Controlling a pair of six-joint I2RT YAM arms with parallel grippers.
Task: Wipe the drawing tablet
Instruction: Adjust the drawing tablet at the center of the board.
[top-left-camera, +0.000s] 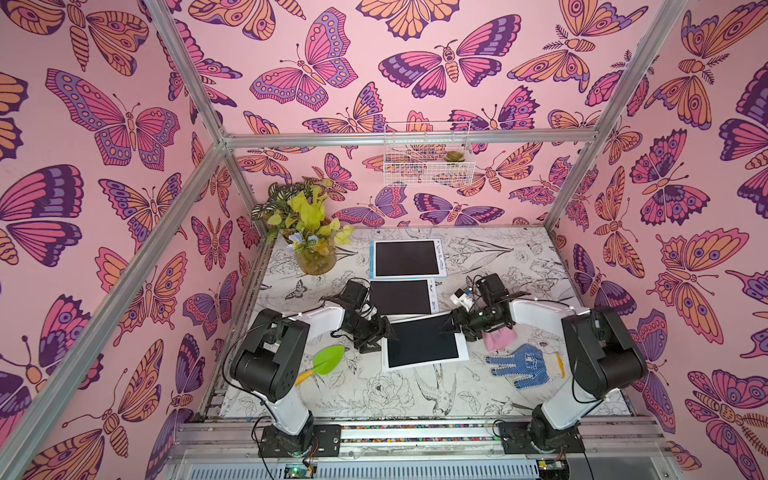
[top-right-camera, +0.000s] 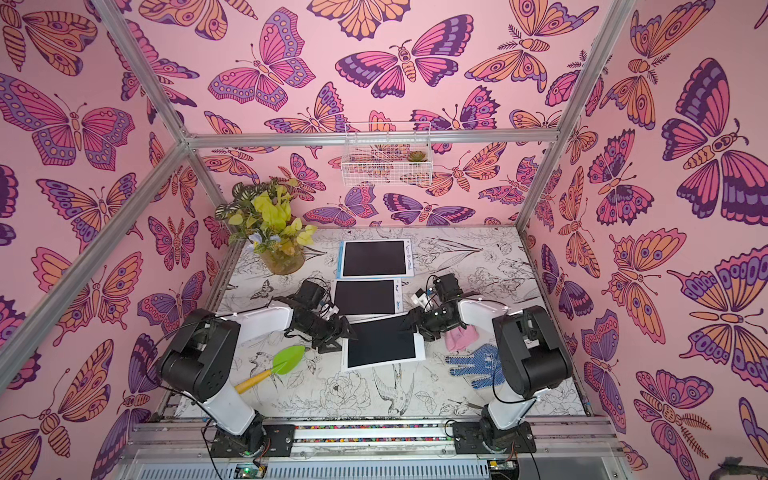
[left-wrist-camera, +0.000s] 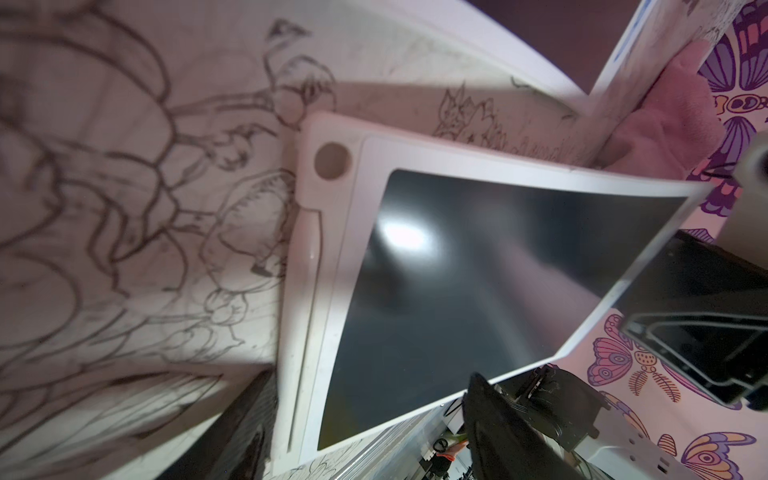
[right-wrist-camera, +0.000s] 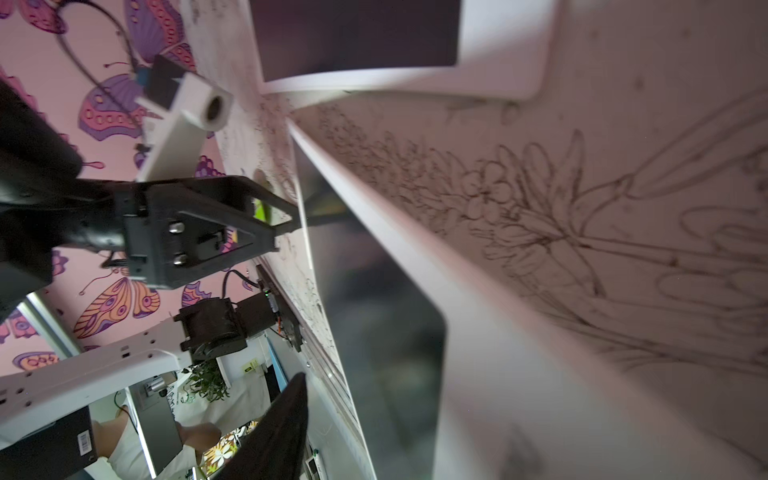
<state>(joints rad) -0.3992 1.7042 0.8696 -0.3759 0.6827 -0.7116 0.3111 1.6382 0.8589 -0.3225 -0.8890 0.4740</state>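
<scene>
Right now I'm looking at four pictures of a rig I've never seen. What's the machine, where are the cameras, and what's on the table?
Two robot arms, each ending in a two-fingered end effector. Two pictures look down from overhead; two come from cameras on the wrists. On the table lie three drawing tablets, a pink cloth, a blue glove, a green trowel and a potted plant. The left end effector and right end effector flank the nearest tablet; neither holds the cloth.

Table | tablets; plant jar; trowel; glove; perhaps pink cloth
</scene>
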